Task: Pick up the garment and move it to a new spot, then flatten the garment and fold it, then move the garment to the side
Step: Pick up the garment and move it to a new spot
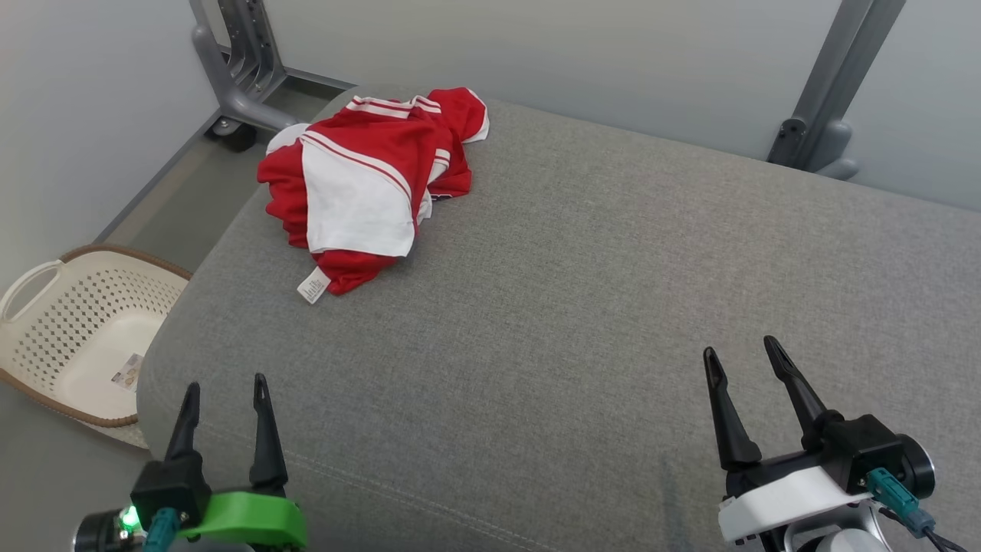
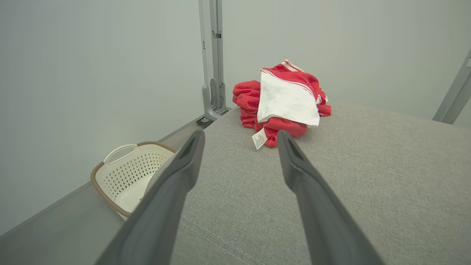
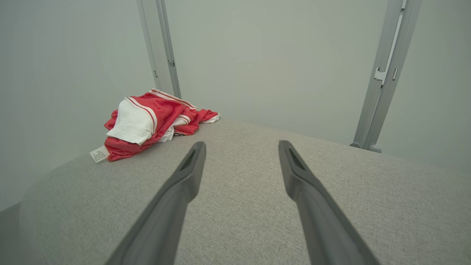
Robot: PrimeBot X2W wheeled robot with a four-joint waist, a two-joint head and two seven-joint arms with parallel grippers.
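A red and white garment (image 1: pixel 368 184) lies crumpled at the far left corner of the grey cushion (image 1: pixel 582 322), a white care label sticking out at its near edge. My left gripper (image 1: pixel 226 387) stands open at the near left, well short of the garment (image 2: pixel 285 101), with nothing between its fingers. At the near right my right gripper (image 1: pixel 739 353) is open and empty too, and from its wrist the garment (image 3: pixel 147 123) lies far off to the left.
A cream perforated laundry basket (image 1: pixel 84 330) stands on the floor left of the cushion. Grey metal frame posts (image 1: pixel 237 69) rise behind the cushion at the left and another post (image 1: pixel 835 84) at the right, against a pale wall.
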